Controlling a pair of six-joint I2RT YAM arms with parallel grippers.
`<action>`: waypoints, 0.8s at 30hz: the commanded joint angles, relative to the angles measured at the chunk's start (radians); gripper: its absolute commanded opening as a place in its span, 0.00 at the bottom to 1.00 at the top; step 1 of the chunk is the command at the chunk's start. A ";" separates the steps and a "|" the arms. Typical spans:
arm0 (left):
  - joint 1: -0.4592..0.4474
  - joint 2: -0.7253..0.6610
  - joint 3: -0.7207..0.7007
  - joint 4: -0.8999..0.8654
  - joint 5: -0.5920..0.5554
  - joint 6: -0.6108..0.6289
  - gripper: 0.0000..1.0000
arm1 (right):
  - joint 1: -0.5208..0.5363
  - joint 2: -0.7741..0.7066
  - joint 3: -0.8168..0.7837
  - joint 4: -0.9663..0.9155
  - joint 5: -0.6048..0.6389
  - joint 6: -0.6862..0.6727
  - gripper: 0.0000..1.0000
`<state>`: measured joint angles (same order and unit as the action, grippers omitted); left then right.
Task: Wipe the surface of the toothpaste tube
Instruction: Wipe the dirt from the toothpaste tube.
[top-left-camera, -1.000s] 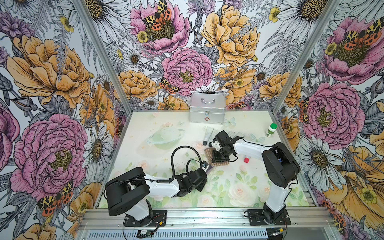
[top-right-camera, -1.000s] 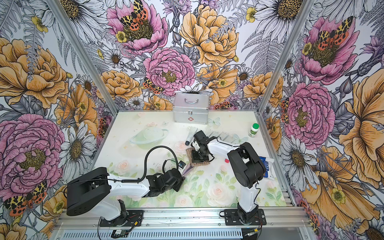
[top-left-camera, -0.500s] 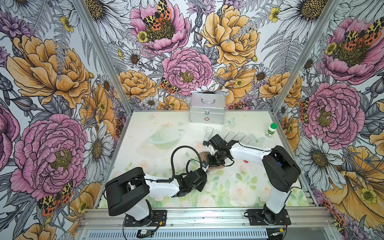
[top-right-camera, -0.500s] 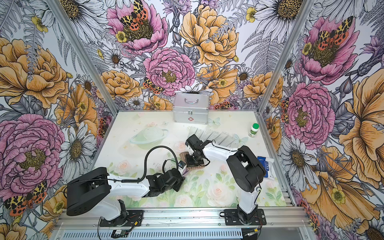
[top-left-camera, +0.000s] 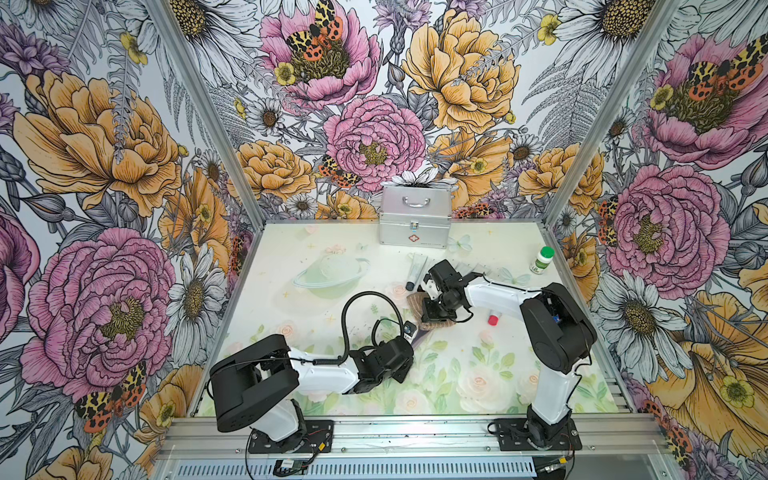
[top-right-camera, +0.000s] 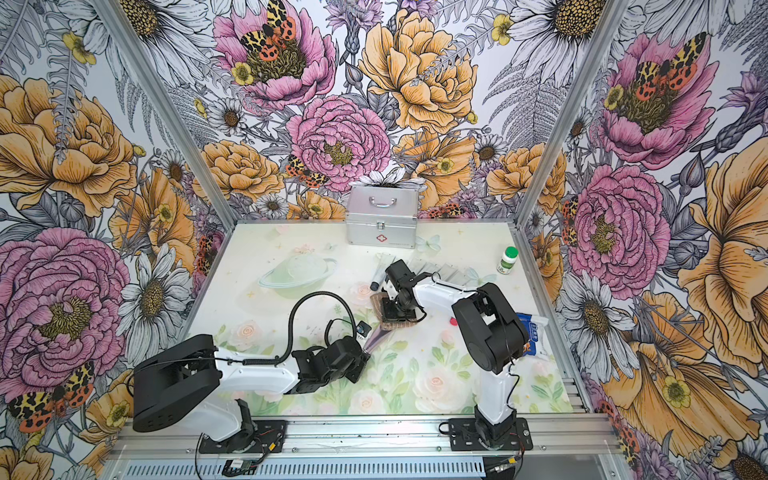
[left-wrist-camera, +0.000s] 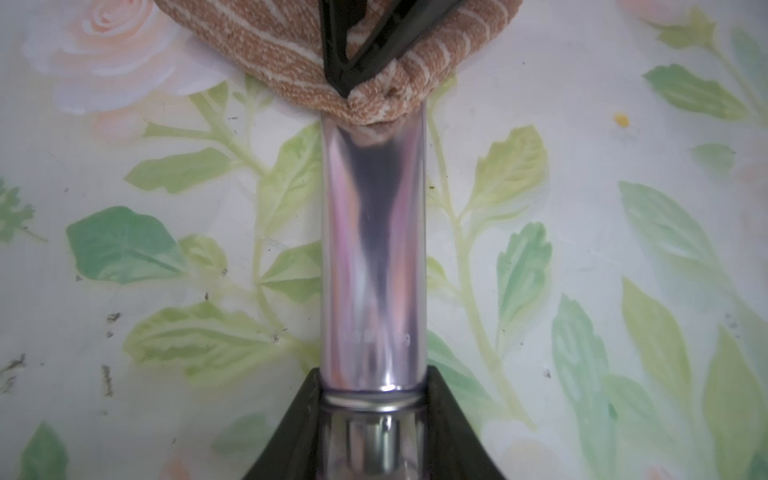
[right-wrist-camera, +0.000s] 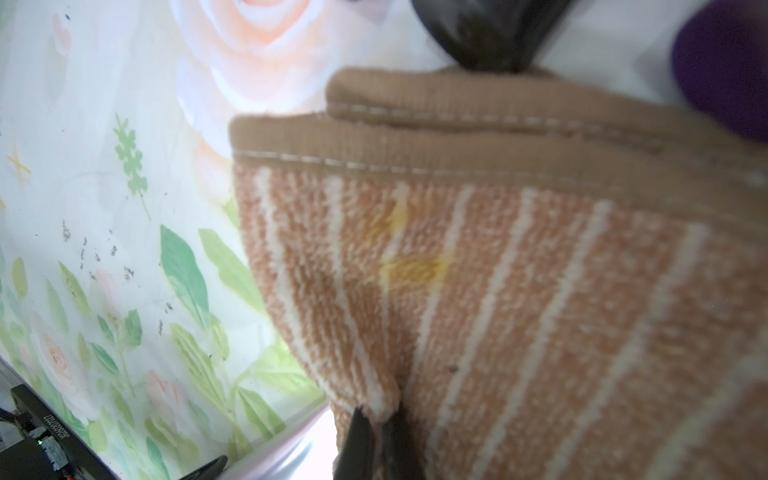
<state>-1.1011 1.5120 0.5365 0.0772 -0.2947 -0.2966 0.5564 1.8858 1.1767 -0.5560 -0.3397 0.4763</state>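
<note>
The left jaws clamp one end of the tube (left-wrist-camera: 374, 249), held out over the counter (left-wrist-camera: 124, 124). The right jaws pinch the cloth (right-wrist-camera: 498, 291), which presses on the tube's far end.

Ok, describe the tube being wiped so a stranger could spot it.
Start at the silver case at the back and come forward to the striped brown cloth. The tube sticks out from under it into the left end effector: shiny purple, unlike the pale tube nearer the case.
</note>
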 joint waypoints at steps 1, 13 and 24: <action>0.015 -0.015 -0.006 0.004 -0.014 0.007 0.27 | 0.036 0.029 -0.040 -0.072 0.046 -0.003 0.00; 0.018 -0.013 -0.006 0.003 -0.011 0.008 0.27 | 0.132 -0.078 -0.108 -0.036 -0.057 0.067 0.00; 0.022 -0.027 -0.008 -0.001 -0.003 0.008 0.27 | 0.058 -0.024 -0.134 -0.042 0.069 0.024 0.00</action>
<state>-1.0969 1.5108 0.5365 0.0757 -0.2871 -0.2962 0.6495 1.7981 1.0946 -0.5270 -0.3557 0.5255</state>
